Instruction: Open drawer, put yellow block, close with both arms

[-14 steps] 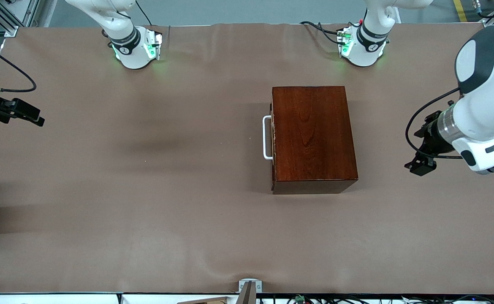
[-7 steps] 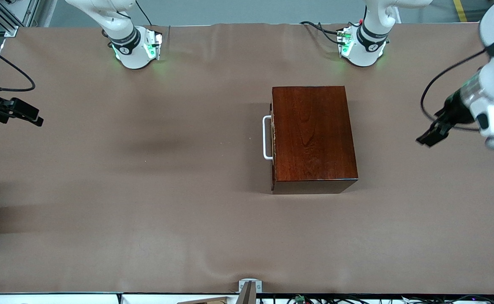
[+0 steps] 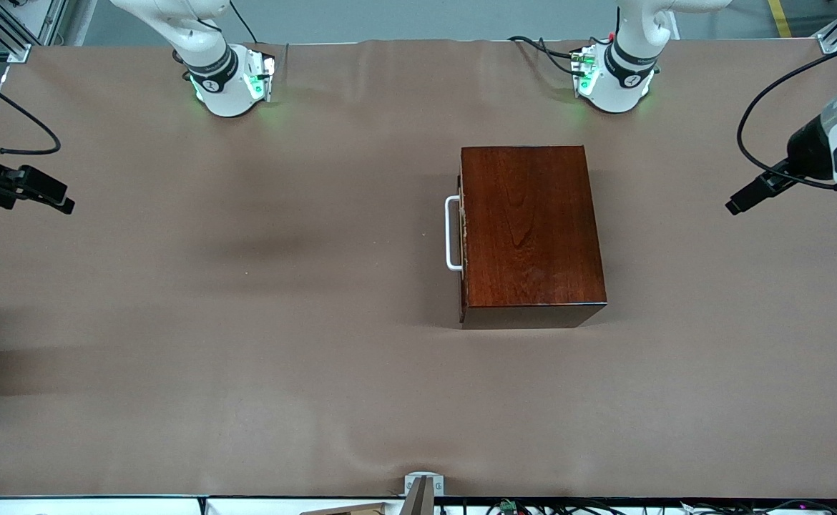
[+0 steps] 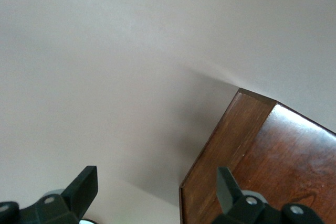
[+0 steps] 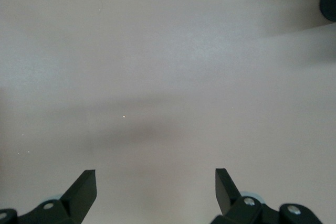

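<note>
Drawer (image 3: 461,236) is fully closed in the box (image 3: 529,232). Left gripper (image 3: 740,199) and right gripper (image 3: 50,197) hover over the table (image 3: 247,322), fingers spread wide, empty.

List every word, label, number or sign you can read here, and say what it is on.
None can be read.
Dark collar of each arm base: a small white mark, too small to read.
Wooden box, white handle, table, left gripper, right gripper: no text.
</note>
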